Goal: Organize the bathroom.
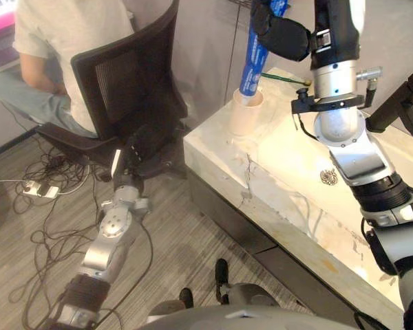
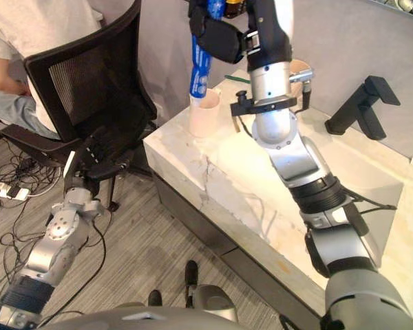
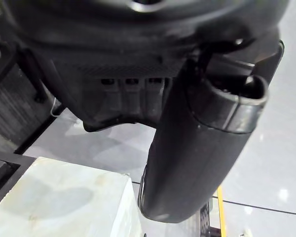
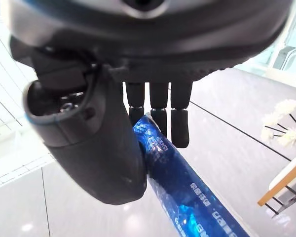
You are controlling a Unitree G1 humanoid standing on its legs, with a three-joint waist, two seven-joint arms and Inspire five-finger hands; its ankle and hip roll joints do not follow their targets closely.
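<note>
Right wrist view shows the right hand (image 4: 153,108) with thumb and fingers curled round the upper end of the blue toothpaste tube (image 1: 251,58), whose lower end stands in the pale cup (image 1: 246,112) at the far left corner of the marble counter (image 1: 289,172). The tube looks light, soft and slick, so a grip near its stiffer end seems safest. The cup sits close to the counter's edge with the office chair (image 1: 127,82) just beyond, while the sink basin lies to the right toward the black faucet (image 2: 361,106); the left hand (image 1: 141,148) hangs low by the chair, its fingers relaxed.

The blue toothpaste tube (image 4: 187,197) looks like glossy plastic foil with sheen. The cup (image 1: 246,113) is matt, pale and smooth. The surface (image 2: 220,185) is polished veined marble-like stone. The faucet (image 2: 361,106) is matt black metal. The office chair (image 1: 127,75) has black mesh cloth.
</note>
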